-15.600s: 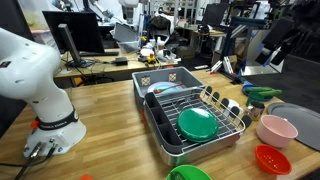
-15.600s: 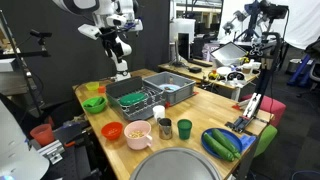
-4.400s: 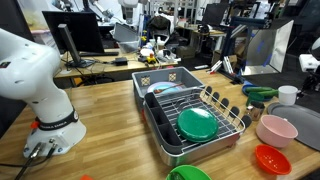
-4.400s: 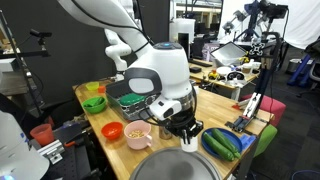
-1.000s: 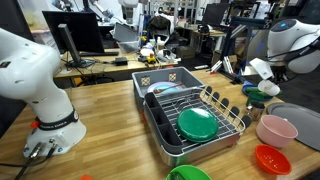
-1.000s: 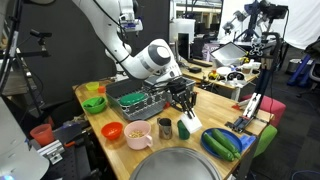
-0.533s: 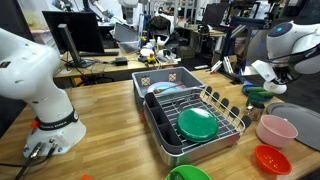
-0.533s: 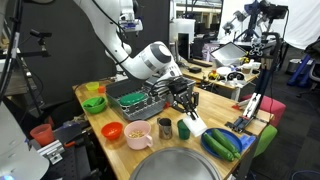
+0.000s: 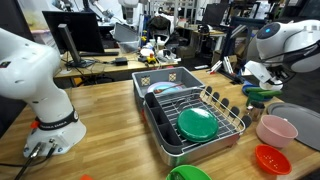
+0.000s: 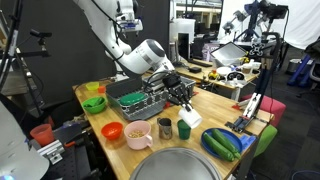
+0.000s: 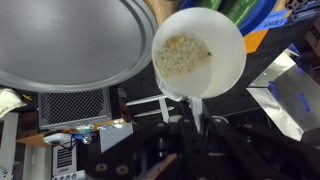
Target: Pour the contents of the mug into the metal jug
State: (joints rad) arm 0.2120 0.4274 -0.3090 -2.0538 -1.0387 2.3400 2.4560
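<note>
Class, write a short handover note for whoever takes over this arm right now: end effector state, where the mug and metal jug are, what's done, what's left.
End effector: shut on the mug, held tilted above the table.
Metal jug: upright on the table, between the pink bowl and a green cup.
Done: mug lifted; wrist view shows pale crumbs inside it.
Left: bring the mug over the jug and tip the crumbs in; no pouring visible yet.

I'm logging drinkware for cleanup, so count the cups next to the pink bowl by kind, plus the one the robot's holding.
Small plain white mug: 1
Shiny metal jug: 1
Dark green cup: 1
Total: 3
</note>
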